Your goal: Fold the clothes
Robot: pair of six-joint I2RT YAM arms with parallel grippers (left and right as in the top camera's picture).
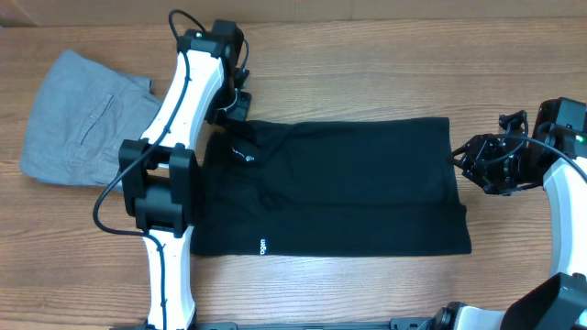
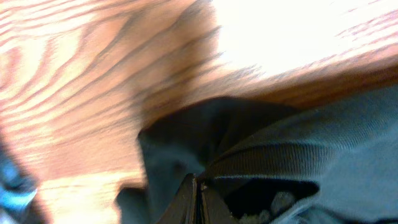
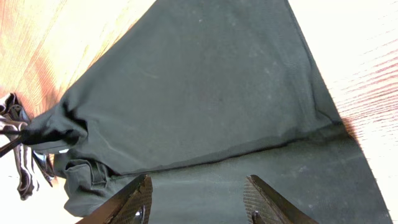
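Black clothes [image 1: 348, 183] lie flat on the wooden table [image 1: 385, 73], between my two grippers. Only the left wrist view shows the left gripper [image 2: 196, 198] clenched on a ribbed hem; from above I cannot see this. The right gripper [image 3: 198, 186] is released, its fingers apart over the fabric. Grey trousers [image 1: 83, 119] lie beyond the left arm [image 1: 179, 119], which covers the garment's edge.
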